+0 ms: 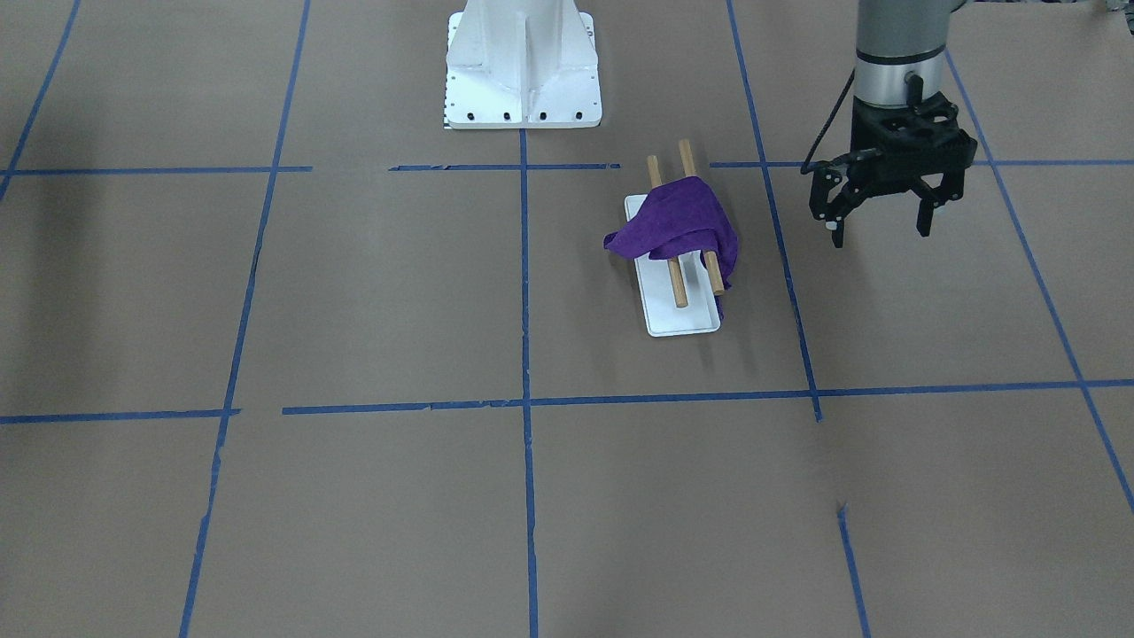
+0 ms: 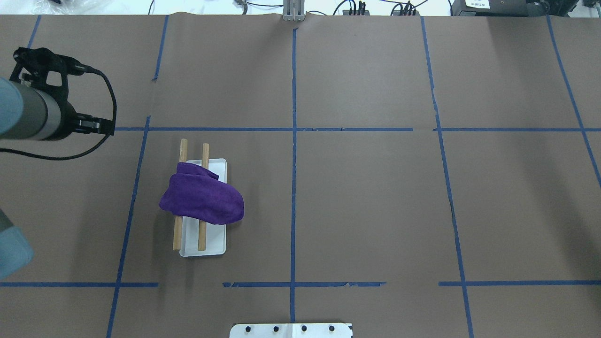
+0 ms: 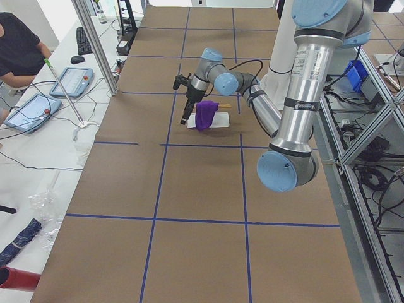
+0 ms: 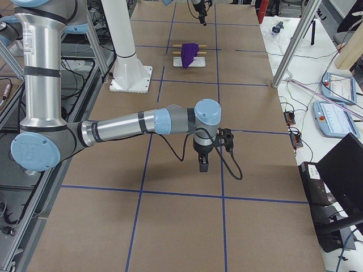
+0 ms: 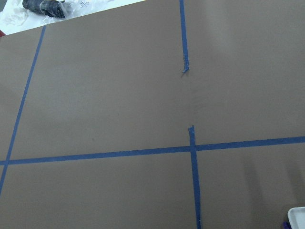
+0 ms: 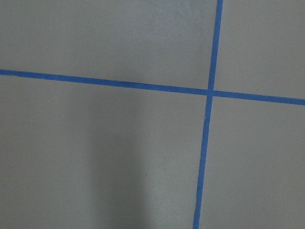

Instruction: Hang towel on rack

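Now I'm hovering my left gripper [image 1: 880,229] above the table, fingers spread wide and holding nothing. The towel [image 1: 678,221] is lying inward of it, toward the table's middle, draped across both rods [image 1: 677,282] of the rack [image 1: 682,321]. The rods are running toward and away from my base. My right gripper [image 4: 203,164] is hanging well apart, and I cannot tell whether it is open or closed.

One purple towel [image 1: 678,221] and one rack [image 1: 678,321] with two wooden rods [image 1: 678,285] show at two o'clock from the front-facing view's centre, and one white pedestal [image 1: 523,71] at twelve. There are two grippers, the left gripper [image 1: 880,232] and the right gripper [image 4: 202,165].
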